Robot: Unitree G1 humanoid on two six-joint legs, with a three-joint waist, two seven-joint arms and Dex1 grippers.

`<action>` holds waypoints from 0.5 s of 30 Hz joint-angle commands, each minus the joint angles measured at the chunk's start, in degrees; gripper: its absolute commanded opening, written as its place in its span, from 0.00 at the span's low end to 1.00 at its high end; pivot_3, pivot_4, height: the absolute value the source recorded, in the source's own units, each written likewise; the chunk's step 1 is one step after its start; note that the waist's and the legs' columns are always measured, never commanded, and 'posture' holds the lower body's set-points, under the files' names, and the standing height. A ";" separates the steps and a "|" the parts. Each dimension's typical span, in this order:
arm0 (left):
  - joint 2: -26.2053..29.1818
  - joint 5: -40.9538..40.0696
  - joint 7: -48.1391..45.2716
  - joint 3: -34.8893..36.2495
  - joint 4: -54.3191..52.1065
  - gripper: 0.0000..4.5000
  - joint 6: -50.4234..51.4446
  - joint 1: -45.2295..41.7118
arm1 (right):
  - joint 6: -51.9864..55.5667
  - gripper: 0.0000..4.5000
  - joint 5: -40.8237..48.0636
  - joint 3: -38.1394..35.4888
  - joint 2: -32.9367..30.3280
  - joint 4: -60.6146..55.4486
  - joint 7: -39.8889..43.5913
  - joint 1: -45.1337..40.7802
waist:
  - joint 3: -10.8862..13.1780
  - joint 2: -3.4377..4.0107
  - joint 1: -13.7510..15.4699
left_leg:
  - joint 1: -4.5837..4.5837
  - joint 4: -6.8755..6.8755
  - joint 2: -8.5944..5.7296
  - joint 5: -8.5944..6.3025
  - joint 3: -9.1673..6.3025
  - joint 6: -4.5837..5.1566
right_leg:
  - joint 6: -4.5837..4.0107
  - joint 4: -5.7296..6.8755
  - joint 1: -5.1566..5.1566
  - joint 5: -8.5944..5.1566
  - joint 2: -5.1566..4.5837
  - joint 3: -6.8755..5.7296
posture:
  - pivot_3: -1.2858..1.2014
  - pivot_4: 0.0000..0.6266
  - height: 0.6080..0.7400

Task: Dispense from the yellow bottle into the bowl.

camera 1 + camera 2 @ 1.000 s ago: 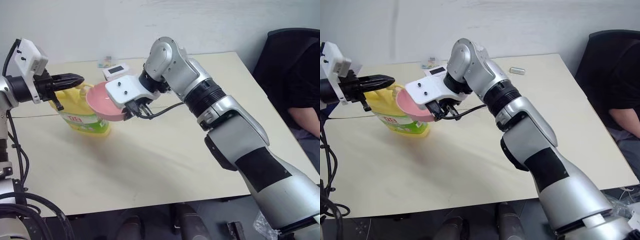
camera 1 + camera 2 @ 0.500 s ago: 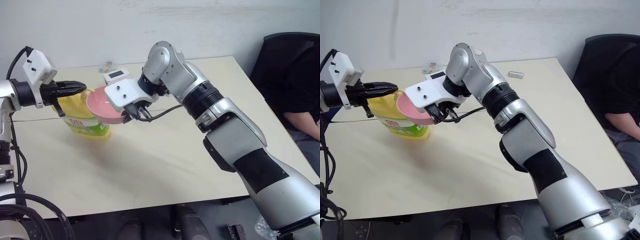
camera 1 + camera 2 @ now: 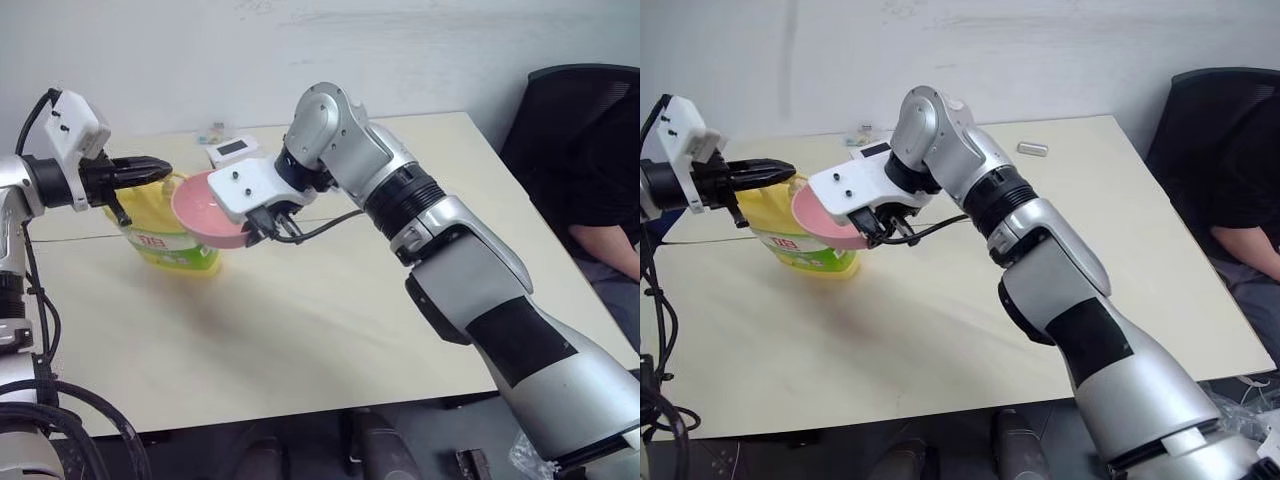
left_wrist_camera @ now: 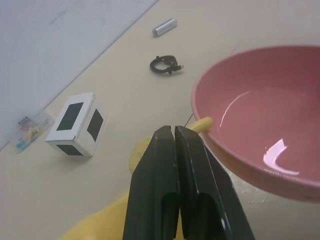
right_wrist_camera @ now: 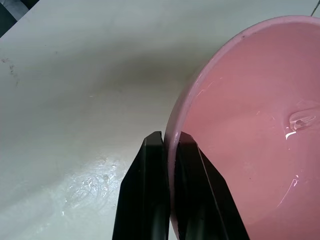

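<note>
From the head cameras, our right gripper (image 3: 262, 228) pinches the rim of the bowl (image 3: 205, 205) and holds it up beside the bottle (image 3: 160, 235) on the counter (image 3: 320, 310). Our left gripper (image 3: 150, 166), fully closed and empty, hovers just above the bottle's top, level with where it was a second ago, so no press looks under way.

At the left wrist, the pump nozzle (image 4: 202, 122) lies just beyond the closed fingertips (image 4: 170, 137), its tip at the bowl's edge.

At the right wrist, a small wet drop (image 5: 302, 120) glistens inside the bowl, so the pumping is likely done.
</note>
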 commanded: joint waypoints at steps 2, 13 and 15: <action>2.29 -5.69 -0.46 4.91 -4.12 0.15 10.20 -1.83 | -0.23 0.00 1.42 -1.37 -1.58 -3.84 1.81 0.14 | 0.05 -0.08 -0.05 | -0.19 -0.02 0.03 0.00 -0.01 -0.01 | 0.00 0.10 -0.17 0.00 0.02 0.00 | 0.52 0.24 1.00; 12.04 -24.41 -3.10 28.21 -34.32 0.88 34.48 14.30 | 0.35 0.00 1.80 0.43 -12.34 -18.95 3.19 14.29 | -0.07 -0.56 0.14 | -2.27 0.05 0.04 0.15 -0.06 -0.37 | 0.04 -0.10 -2.11 0.04 -0.03 -0.02 | 0.52 0.24 1.00; 13.86 -26.93 -6.46 35.88 -41.79 1.00 40.08 22.64 | 0.66 0.00 1.41 0.75 -15.31 -22.66 2.44 18.71 | -0.06 -0.54 0.00 | -2.29 0.04 0.05 0.09 -0.02 -0.28 | 0.09 -0.40 -2.02 0.05 -0.01 -0.02 | 0.52 0.24 1.00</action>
